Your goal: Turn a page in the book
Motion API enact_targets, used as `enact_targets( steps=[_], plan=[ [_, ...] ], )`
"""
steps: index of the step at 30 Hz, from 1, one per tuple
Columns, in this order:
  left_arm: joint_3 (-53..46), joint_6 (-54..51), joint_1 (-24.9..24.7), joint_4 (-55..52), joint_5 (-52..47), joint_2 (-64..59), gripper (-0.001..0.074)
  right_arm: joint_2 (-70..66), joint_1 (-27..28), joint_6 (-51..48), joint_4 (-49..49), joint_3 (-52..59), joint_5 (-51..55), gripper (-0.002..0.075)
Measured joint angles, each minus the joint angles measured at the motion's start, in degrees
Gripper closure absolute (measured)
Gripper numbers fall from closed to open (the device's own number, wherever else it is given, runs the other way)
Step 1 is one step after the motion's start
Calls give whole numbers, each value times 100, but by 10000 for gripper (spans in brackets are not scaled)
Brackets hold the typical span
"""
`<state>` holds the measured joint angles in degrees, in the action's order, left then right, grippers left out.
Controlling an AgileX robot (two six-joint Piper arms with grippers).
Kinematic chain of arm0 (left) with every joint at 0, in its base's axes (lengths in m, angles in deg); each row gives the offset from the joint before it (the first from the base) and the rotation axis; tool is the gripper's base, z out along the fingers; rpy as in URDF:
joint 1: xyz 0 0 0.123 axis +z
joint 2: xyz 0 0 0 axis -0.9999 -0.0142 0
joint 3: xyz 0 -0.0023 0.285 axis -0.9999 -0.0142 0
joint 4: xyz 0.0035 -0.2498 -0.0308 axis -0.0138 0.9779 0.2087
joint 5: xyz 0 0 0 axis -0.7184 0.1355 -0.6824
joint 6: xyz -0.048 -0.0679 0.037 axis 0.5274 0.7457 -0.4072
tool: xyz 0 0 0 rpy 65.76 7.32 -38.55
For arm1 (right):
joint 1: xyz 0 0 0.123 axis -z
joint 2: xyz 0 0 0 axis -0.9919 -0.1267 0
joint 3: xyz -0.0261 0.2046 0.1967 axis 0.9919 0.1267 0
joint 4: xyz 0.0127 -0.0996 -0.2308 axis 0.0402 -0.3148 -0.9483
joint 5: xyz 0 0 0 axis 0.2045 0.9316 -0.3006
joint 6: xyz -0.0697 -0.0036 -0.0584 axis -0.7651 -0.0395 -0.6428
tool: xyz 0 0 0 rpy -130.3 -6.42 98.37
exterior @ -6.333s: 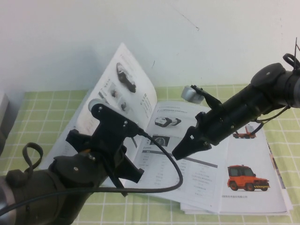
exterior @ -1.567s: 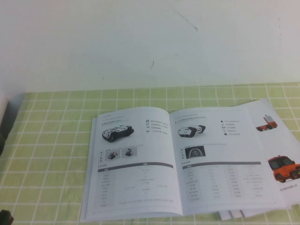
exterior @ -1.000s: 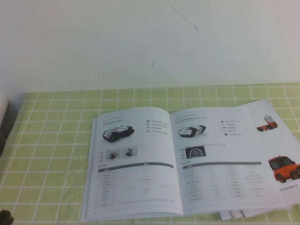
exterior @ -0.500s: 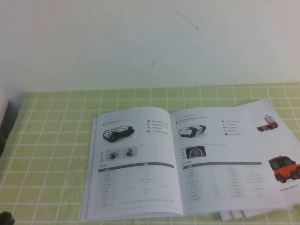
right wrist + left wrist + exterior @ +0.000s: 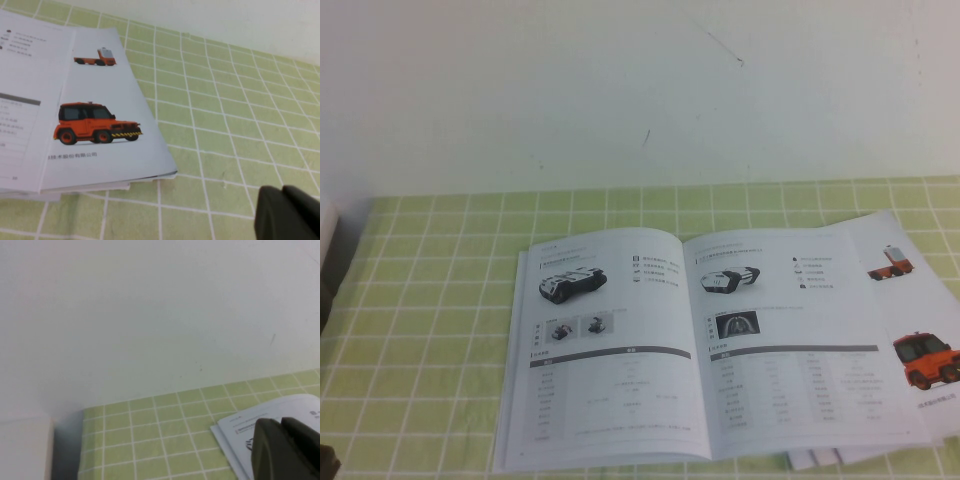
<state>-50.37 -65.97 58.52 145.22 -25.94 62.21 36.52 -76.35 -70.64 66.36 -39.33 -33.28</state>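
On cloth (image 5: 430,300): one book (image 5: 700,350) open; left claw (image 5: 287,450), right claw (image 5: 287,212) off it.

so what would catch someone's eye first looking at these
Probably the open book, lying flat on the green checked cloth with the page of small black chassis pictures down on the left half. Next, the orange truck printed on the sheet sticking out at the right. Neither arm is over the book: the left gripper shows only in its wrist view near the book's far left corner, the right gripper off its right edge.
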Motion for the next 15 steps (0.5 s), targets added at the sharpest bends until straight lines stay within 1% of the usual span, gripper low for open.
enact_targets(
  steps=[4,9,10,12,15],
  plan=[
    [0,-12,0,9,399,0,738,0,0,0,0,0,0,729],
    [-182,40,0,9,426,0,738,0,0,0,0,0,0,729],
    [-261,175,0,-158,398,25,738,0,0,0,0,0,0,729],
    [-439,726,0,-1186,259,36,738,0,0,0,0,0,0,729],
    [-719,2828,120,-3734,-49,71,738,0,0,0,-6,0,0,729]
  ],
)
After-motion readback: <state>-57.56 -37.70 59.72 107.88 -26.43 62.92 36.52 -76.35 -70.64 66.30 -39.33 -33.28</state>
